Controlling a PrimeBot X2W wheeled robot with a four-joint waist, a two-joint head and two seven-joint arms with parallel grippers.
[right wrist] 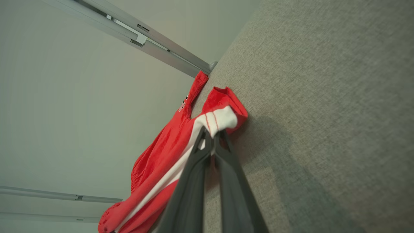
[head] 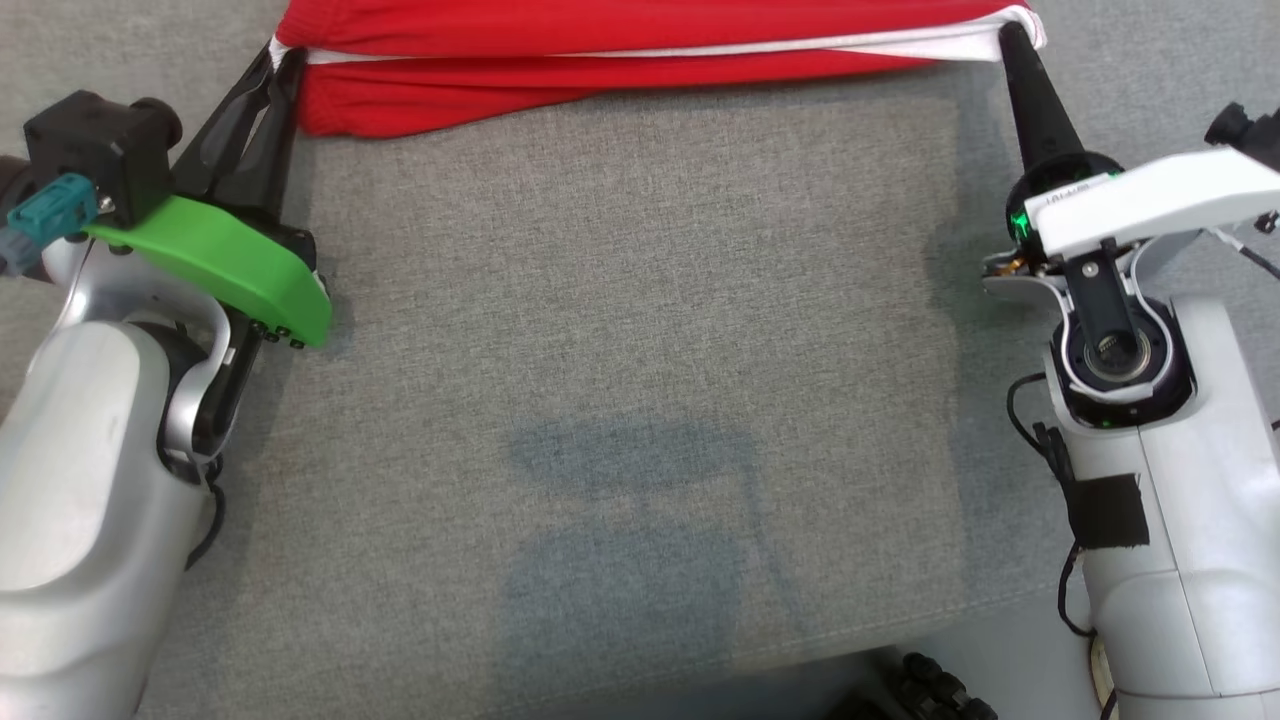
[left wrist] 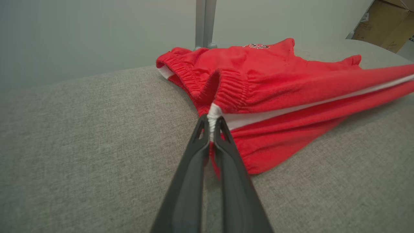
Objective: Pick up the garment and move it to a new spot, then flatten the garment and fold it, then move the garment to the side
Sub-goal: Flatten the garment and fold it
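Observation:
The garment (head: pixel 620 40) is a pair of red shorts with a white side stripe, stretched across the far edge of the grey cushion (head: pixel 620 400). My left gripper (head: pixel 283 55) is shut on its elastic waistband end, where the white stripe (left wrist: pixel 213 113) meets the gathered red band. My right gripper (head: pixel 1008 35) is shut on the white-striped leg hem (right wrist: pixel 216 121) at the other end. The fabric runs taut between the two grippers and its far part lies on the cushion (left wrist: pixel 81 129).
A grey metal post (left wrist: pixel 203 22) rises behind the cushion's far edge, and metal rails (right wrist: pixel 129 32) run along the pale wall. Cardboard boxes (left wrist: pixel 381 26) stand at the far right. The cushion's front edge (head: pixel 800 650) is near me.

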